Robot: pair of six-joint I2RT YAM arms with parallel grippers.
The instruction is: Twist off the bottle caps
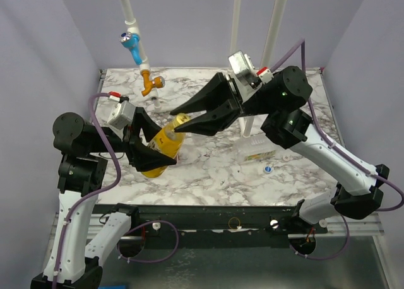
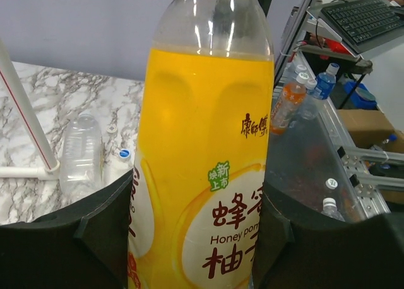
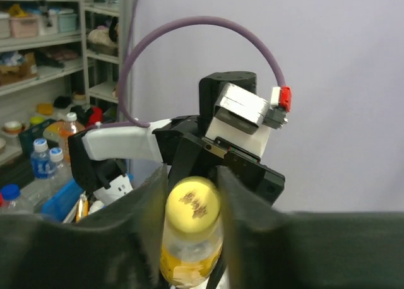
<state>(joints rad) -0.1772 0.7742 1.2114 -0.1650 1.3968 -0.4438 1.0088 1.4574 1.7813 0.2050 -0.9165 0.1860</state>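
Currently clamping yellow-orange bottle (image 2: 208,144) mid-label with left gripper (image 1: 151,151), opening right gripper around yellow cap (image 3: 192,200); probably full, heavy, slick-walled, so grip body firmly.

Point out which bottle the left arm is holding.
The yellow-orange bottle, clamped by the left gripper, with the right gripper opening around its yellow cap. The clear bottle lies on the marble table, ungripped.

Left arm (image 1: 77,175) and right arm (image 1: 328,159) — black joints, white links, purple cables (image 3: 189,21), silver wrist cameras (image 1: 242,64), broad black fingers (image 2: 82,238).
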